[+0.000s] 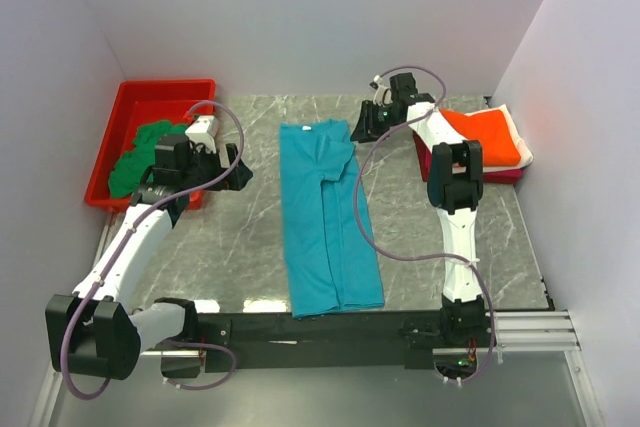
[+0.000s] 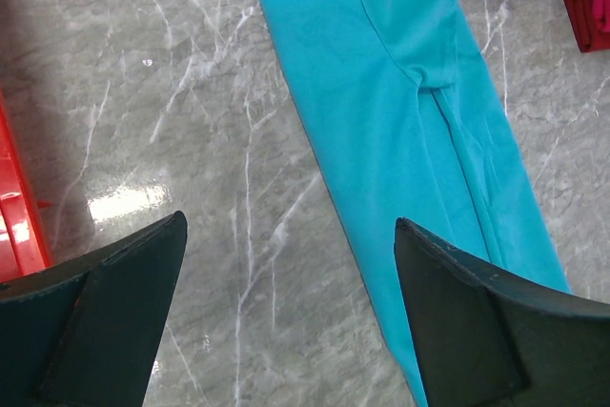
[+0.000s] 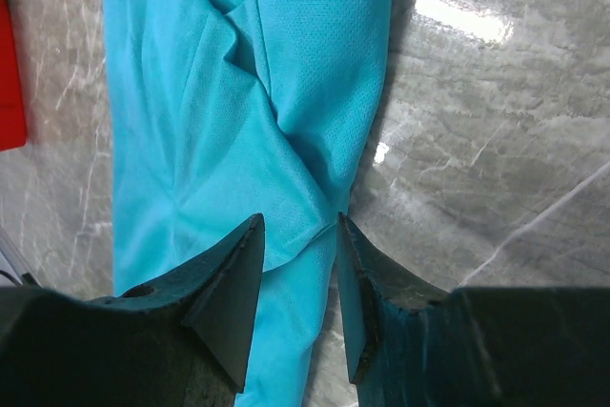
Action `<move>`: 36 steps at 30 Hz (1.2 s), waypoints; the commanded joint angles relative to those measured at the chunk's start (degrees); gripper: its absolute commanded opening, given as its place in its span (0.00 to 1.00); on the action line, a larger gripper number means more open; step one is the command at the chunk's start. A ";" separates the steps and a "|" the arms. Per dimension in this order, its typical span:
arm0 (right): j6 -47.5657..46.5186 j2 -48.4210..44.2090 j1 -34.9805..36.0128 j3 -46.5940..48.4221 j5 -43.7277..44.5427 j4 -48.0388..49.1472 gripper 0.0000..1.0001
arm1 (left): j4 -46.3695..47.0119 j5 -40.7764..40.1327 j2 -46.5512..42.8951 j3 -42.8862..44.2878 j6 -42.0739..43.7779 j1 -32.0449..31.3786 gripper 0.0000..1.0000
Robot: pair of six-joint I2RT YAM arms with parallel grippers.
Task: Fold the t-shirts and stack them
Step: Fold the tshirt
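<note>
Teal t-shirt (image 1: 325, 217) flat on the grey marble worktop (image 1: 240, 247), sides folded in to a narrow strip, long axis from the arms' side straight away to the collar end. Right claw (image 1: 362, 125) low over the shirt's far right corner, jaws parted only narrowly, astride the cloth edge beside the tucked sleeve, with no clear pinch on it. Left claw (image 1: 238, 171) left of the shirt's far half, near but apart, jaws spread wide over bare marble, holding nothing. Probably calls for a fold along that long axis, collar end toward hem, with the right claw the better placed. Visible only from above: dark green t-shirt (image 1: 135, 162) in a red bin (image 1: 165, 87) left of the teal shirt, folded orange t-shirt (image 1: 485, 137) right of it. Visible only from the right wrist: the narrow jaw gap over the cloth edge.
</note>
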 commanded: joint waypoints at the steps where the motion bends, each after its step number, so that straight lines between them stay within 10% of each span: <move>1: 1.22 0.55 0.23 2.23 0.32 0.96 0.44 | 1.29 1.78 -1.30 0.65 1.48 -0.07 0.95; 10: 1.66 3.19 0.23 3.11 -0.03 0.43 0.46 | 1.29 2.04 -1.03 0.56 1.31 -0.07 0.95; 23: 0.78 0.91 0.59 3.11 -1.53 1.13 0.08 | 0.85 2.30 -0.24 0.65 1.48 -0.07 0.95; 36: -0.45 -5.95 7.07 0.12 0.76 3.25 0.01 | 1.11 2.30 -0.85 0.65 1.57 -0.07 0.94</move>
